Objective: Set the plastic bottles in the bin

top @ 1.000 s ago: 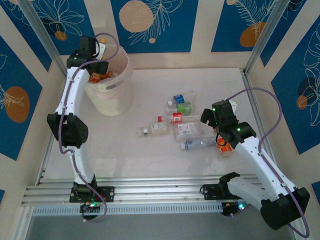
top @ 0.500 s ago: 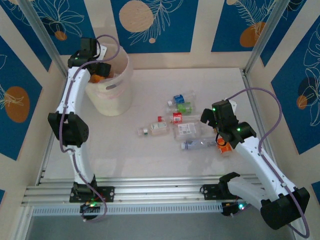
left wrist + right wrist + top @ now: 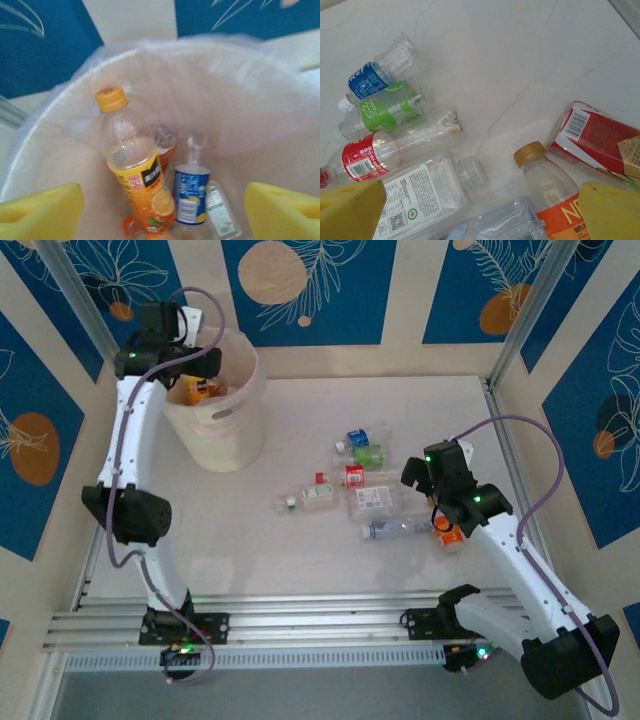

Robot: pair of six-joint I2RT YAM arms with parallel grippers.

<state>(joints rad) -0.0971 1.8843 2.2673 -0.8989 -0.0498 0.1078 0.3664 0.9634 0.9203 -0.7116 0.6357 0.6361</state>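
The bin [image 3: 226, 430] stands at the table's back left; the left wrist view looks down into the bin [image 3: 240, 100]. My left gripper [image 3: 197, 368] hovers open over its mouth, holding nothing. Below my left gripper [image 3: 162, 212] lie an orange-labelled bottle with a yellow cap [image 3: 134, 167], a blue-labelled bottle [image 3: 191, 194] and a clear one [image 3: 220, 212]. Several plastic bottles [image 3: 370, 495] lie in a cluster mid-table. My right gripper [image 3: 418, 480] hangs open high above the cluster's right end. A gold-capped bottle [image 3: 546, 181] and a white-labelled bottle [image 3: 417, 195] lie under my right gripper [image 3: 480, 212].
Blue-labelled [image 3: 369, 81], green-labelled [image 3: 390, 107] and red-labelled [image 3: 366, 159] bottles lie at the cluster's far side. A red-wrapped bottle [image 3: 600, 135] lies at the right. An aluminium post [image 3: 520, 320] and rail bound the table's right edge. Patterned walls enclose the back and sides.
My left gripper has opened over the bin and drawn up and to the left; the orange-labelled bottle now lies inside the bin. The right arm has not moved.
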